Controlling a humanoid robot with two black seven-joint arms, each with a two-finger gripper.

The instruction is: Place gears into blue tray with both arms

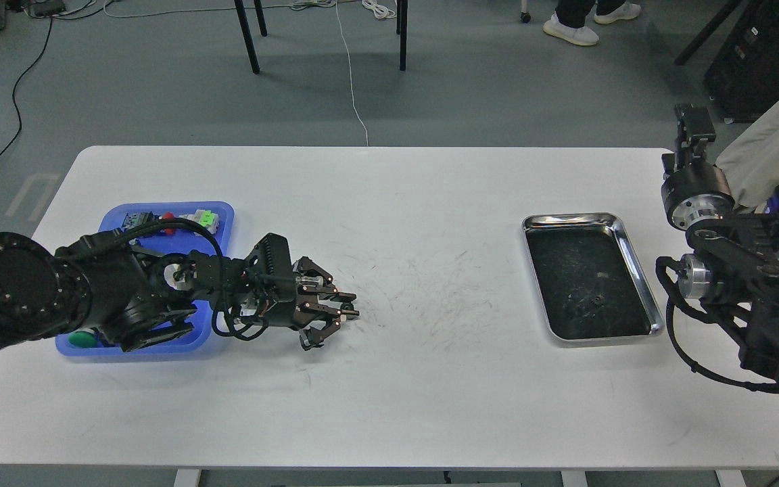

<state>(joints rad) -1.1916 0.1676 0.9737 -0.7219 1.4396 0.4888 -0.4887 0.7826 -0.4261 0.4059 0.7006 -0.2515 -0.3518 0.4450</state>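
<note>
My left gripper (350, 306) reaches out over the white table just right of the blue tray (222, 215), and its fingers are shut on a small black gear (345, 308) close to the tabletop. A second tiny black gear (592, 302) lies inside the silver metal tray (636, 260) on the right. At the table's right edge my right arm stands folded, with its gripper (694, 125) raised high and seen too dark to tell its fingers apart. My left arm covers much of the blue tray.
Push-button switches with red and green caps (190, 218) lie at the back of the blue tray, and a green cap (80, 338) shows at its front left corner. Chair legs and cables are on the floor beyond the table's far edge.
</note>
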